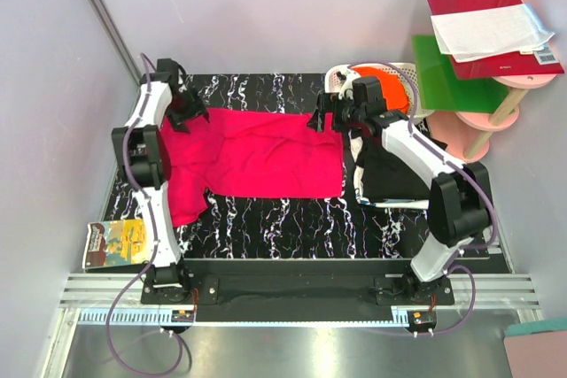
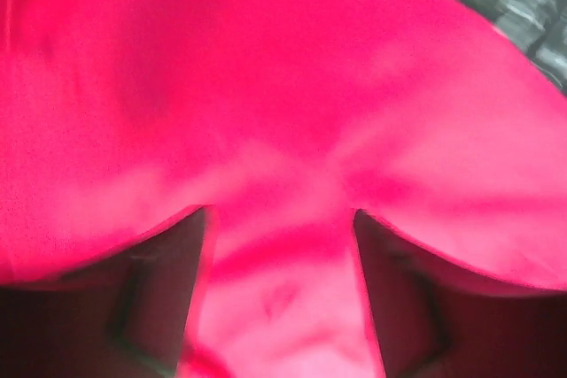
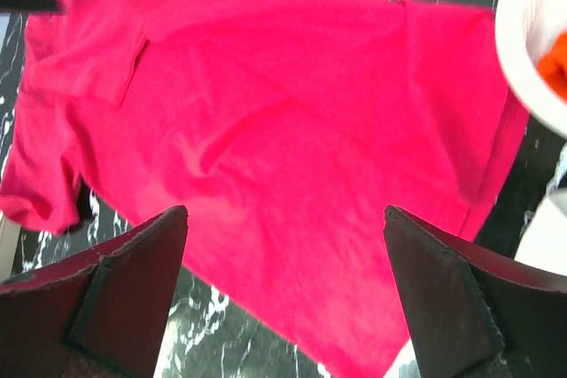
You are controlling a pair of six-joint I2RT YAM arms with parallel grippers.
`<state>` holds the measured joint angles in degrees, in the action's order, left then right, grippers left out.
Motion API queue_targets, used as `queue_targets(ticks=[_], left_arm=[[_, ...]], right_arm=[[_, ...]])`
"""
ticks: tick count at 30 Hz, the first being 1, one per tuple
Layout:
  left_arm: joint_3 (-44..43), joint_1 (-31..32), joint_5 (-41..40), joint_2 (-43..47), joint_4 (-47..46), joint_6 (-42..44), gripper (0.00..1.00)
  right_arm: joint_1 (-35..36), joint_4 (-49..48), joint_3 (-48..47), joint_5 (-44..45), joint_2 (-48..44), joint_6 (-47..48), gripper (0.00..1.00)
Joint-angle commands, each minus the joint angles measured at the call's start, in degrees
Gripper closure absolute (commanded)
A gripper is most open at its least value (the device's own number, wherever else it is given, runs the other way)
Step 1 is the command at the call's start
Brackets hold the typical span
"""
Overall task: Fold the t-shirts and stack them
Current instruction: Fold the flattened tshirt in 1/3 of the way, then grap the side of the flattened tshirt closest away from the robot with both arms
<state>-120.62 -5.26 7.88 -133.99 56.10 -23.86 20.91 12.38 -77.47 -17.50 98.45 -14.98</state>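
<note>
Pink shirt [image 2: 283,86] fills the left wrist view, right under my left gripper [image 2: 279,219]. Its fingers [image 2: 159,307] stand apart with cloth showing in the gap. It looks to lie below them rather than pinched, though that view is blurred. On my right gripper [image 3: 285,219] the fingers are spread wide with nothing between them, hanging over the shirt's right end.

Where it is: laid out across the middle of the table [image 1: 283,219], long side running left to right. It's mostly flat, with a few soft creases and one flap trailing toward the near left. My two grippers sit over its far edge, one near each far corner.

Next out: black shirt [image 1: 390,170] is a flat, folded rectangle just right of the pink one, partly under my right arm. Can't tell whether the two touch. Orange shirt [image 1: 390,95] sits bunched in the white basket [image 1: 403,68] at the far right.

Progress, my read: partway.
- pink: spread out, maybe one fold in, not a compact bundle
- black: folded
- orange: not out of the basket
- stack: started, black on top of white cloth

Left to do: finish folding pink, then orange, then pile both on black.
</note>
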Motion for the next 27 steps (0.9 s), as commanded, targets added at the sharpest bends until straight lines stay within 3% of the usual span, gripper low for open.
queue_targets(ticks=[1,4,7,8,10,11,14,23,27], left_arm=[[8.45,0.25,6.97,24.10,-8.11,2.84,0.16],[16.01,0.33,3.91,34.13,-2.42,6.35,0.15],[21.90,0.60,-4.60,40.20,7.13,10.13,0.15],[24.61,0.60,-11.41,40.82,9.53,10.06,0.15],[31.80,0.42,-13.77,44.51,10.61,8.30,0.15],[34.11,1.03,-13.68,46.96,10.61,7.60,0.15],[43.08,4.10,-16.48,50.39,10.53,6.03,0.17],[56.80,22.81,-26.77,57.17,12.90,-6.81,0.18],[63.04,23.89,-29.07,57.53,10.45,-11.38,0.18]], right_arm=[[-0.08,-2.71,4.86,-0.96,-6.86,0.05,0.00],[-0.08,-1.40,8.47,-1.14,-11.08,-1.97,0.01],[-0.08,1.58,12.42,-0.61,-12.84,-4.08,0.10],[-0.08,3.42,13.39,0.09,-13.28,-4.70,0.14],[-0.08,3.79,17.87,0.53,-14.25,-7.77,0.18],[-0.08,3.79,19.45,0.45,-14.43,-10.04,0.26],[-0.08,3.70,26.99,-0.17,-14.69,-13.04,0.32],[0.01,-0.78,37.12,-1.84,-17.95,-16.57,0.31],[0.36,-4.20,39.59,-1.84,-17.95,-17.80,0.31]])
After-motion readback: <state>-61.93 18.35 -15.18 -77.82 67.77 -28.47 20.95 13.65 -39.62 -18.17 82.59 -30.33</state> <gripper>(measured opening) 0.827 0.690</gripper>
